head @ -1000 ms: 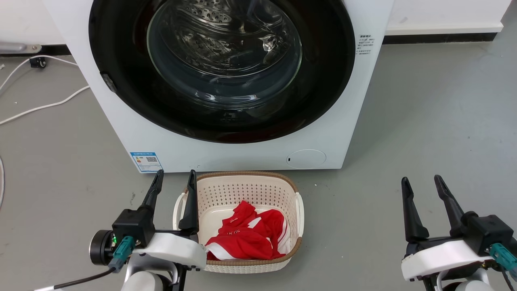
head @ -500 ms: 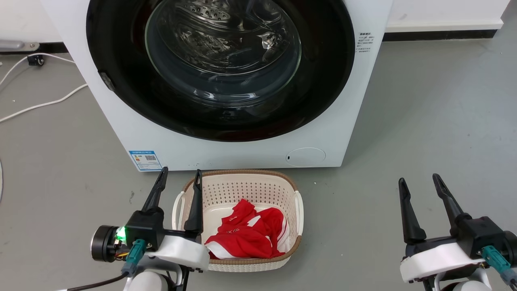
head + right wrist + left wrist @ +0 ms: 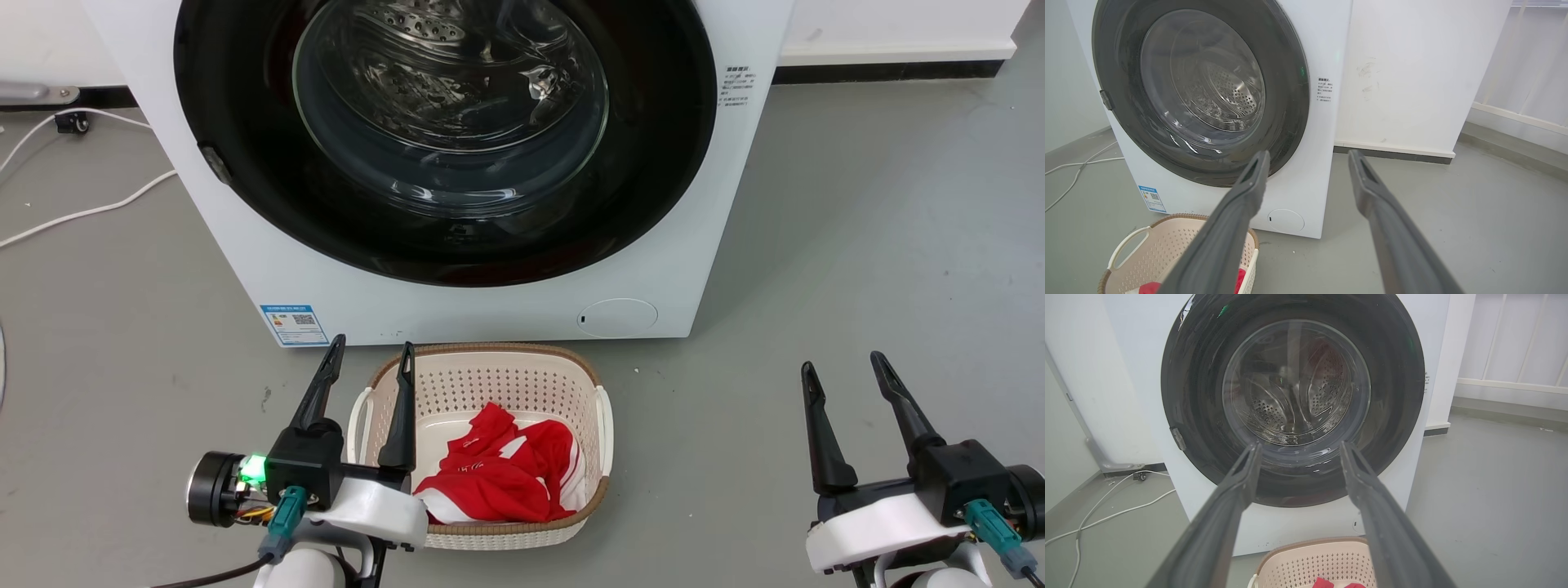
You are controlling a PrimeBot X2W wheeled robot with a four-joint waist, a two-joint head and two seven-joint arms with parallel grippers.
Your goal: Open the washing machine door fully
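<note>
The white washing machine (image 3: pixel 245 269) stands ahead of both grippers. The washing machine door (image 3: pixel 445 139) lies shut flush against it, with its black rim nearly reaching the cabinet's side edges. Grey floor (image 3: pixel 857 245) spreads wide around the right gripper (image 3: pixel 842 362), which is fully spread and holds nothing. The basket (image 3: pixel 490 349) sits just beside the left gripper (image 3: pixel 373 343), likewise spread and empty. Whether they touch is unclear.
</note>
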